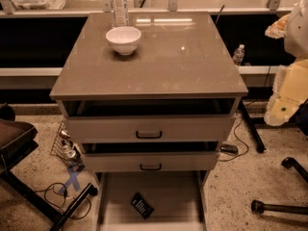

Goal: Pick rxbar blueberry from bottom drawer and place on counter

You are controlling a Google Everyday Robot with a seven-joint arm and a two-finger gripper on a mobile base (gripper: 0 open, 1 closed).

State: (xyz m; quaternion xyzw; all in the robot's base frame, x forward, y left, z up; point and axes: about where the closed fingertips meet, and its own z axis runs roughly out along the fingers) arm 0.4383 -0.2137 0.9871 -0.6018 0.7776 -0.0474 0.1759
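Observation:
The rxbar blueberry (142, 205), a small dark wrapper with pale print lines, lies flat and slanted on the floor of the bottom drawer (178, 196). That drawer is pulled out toward me, a pale shallow tray below the two upper drawers. The counter (183, 61) is the glossy grey-brown top of the cabinet. My arm's pale segments (288, 88) stand at the right edge of the view. My gripper (277, 28) is at their upper end, off the counter's right side and far above and to the right of the bar.
A white bowl (123, 39) and a clear water bottle (119, 5) stand on the counter's far left. The two upper drawers (149, 129) stand slightly open above the bar. A dark chair (17, 138), cables and a wire basket (65, 146) are at the left; chair legs (284, 207) lie on the floor at the right.

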